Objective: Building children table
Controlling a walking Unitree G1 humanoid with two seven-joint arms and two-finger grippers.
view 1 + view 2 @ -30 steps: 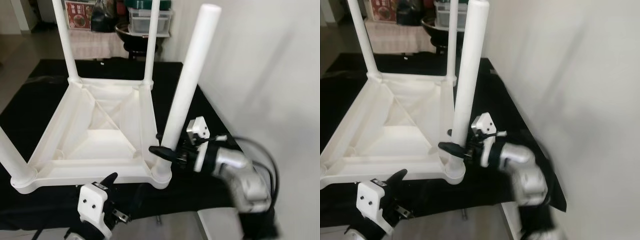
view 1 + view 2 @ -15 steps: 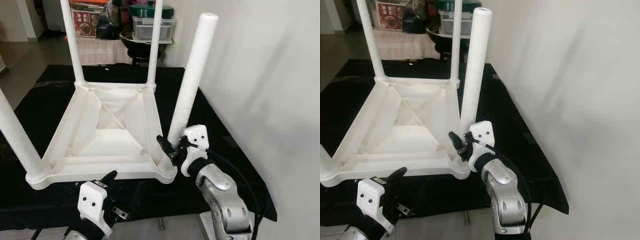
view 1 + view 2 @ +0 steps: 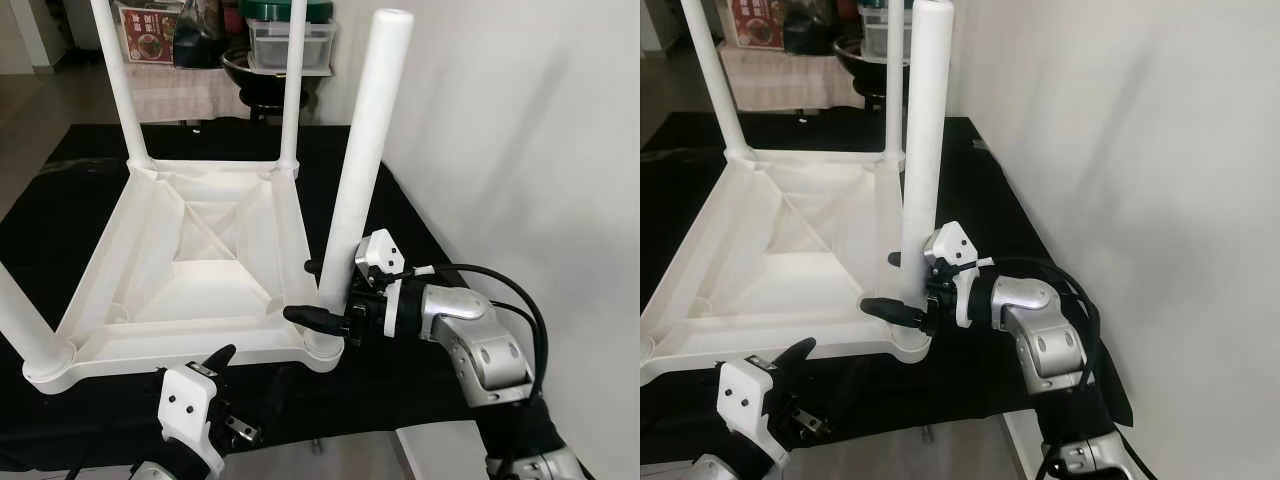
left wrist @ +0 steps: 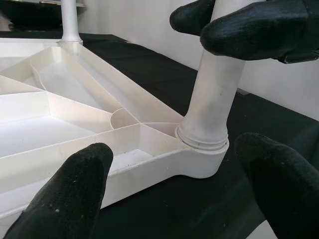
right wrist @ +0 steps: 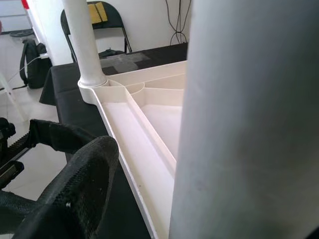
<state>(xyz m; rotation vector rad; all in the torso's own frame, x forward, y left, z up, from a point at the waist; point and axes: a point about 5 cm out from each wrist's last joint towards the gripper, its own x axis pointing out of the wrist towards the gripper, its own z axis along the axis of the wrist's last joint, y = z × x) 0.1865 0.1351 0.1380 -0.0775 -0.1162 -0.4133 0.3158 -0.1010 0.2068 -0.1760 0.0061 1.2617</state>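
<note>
While the white children table point(image 3: 190, 270) is lying upside down on the black counter point(image 3: 60, 180), its four legs are sticking up. At the near left corner, one leg point(image 3: 25, 320) is standing in its round socket. Two more legs point(image 3: 115, 85) are standing at the far corners.

Just in front of the table's near edge, the left pincer point(image 3: 215, 362) is hovering low over the counter. Its two black fingers point(image 4: 65, 194) are spread wide apart and are holding nothing. From its wrist view, they are pointing at the near right corner socket point(image 4: 202, 154).

At that near right corner, the fourth leg point(image 3: 355, 170) is standing up, leaning a little. Its bottom end is sitting in the socket. The right pincer point(image 3: 322, 295) is reaching in from the right and closing around this leg low down. One black finger is lying across the front of the leg and the other is behind it.

Behind the counter, a small table with boxes and a dark bowl point(image 3: 255, 70) is sitting.
</note>
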